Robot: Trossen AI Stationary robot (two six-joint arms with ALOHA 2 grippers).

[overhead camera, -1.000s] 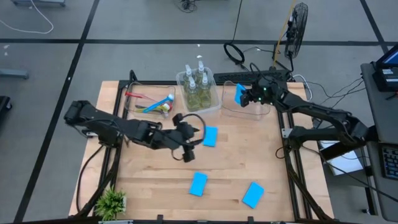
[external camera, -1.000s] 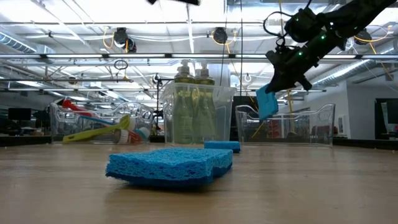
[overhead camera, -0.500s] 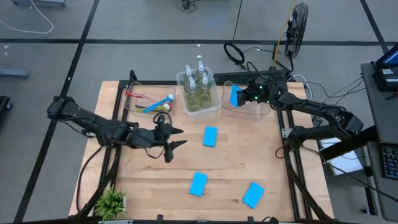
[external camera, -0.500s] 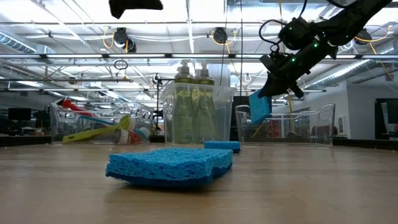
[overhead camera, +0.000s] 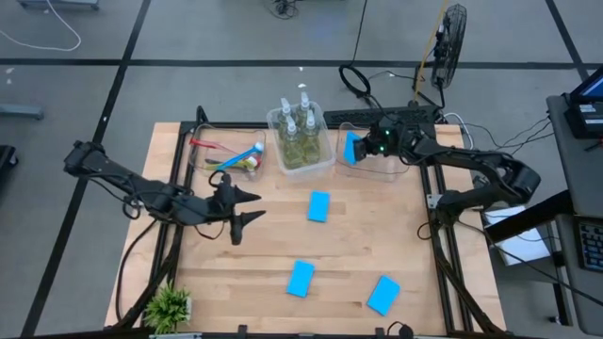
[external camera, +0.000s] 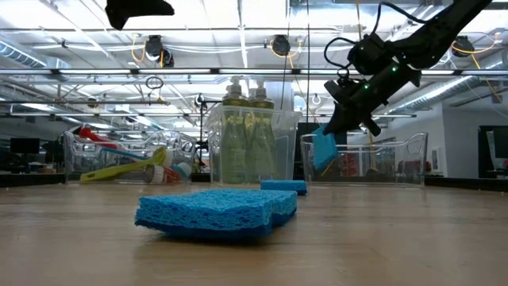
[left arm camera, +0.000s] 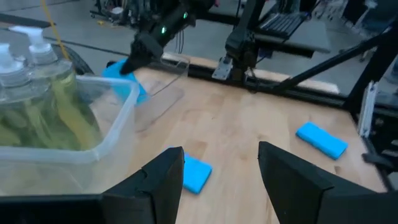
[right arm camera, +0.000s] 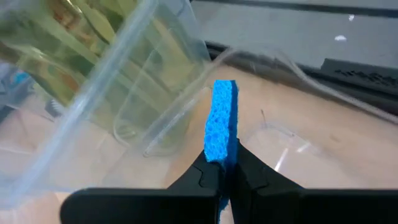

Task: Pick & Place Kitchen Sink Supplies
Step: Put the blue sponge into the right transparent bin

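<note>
1. We are in the placing step: our right gripper [overhead camera: 362, 148] is clamped on one light-blue sponge [overhead camera: 352, 147], held on edge over the clear bin [overhead camera: 377, 172] at the far right of the table [overhead camera: 217, 292]
2. In the low view the held sponge [external camera: 323, 148] hangs at about the bin's rim, not resting inside
3. Our left gripper [overhead camera: 243, 206] hovers left of centre, fingers apart and holding nothing
4. Three more sponges [overhead camera: 319, 206] lie on the table, apart from each other; the soap bottles [overhead camera: 298, 132] and brushes [overhead camera: 229, 158] sit in their bins
5. Next, we judge, the right gripper should lower into the bin and let go, keeping off the wall; the left can go to the middle sponge
</note>
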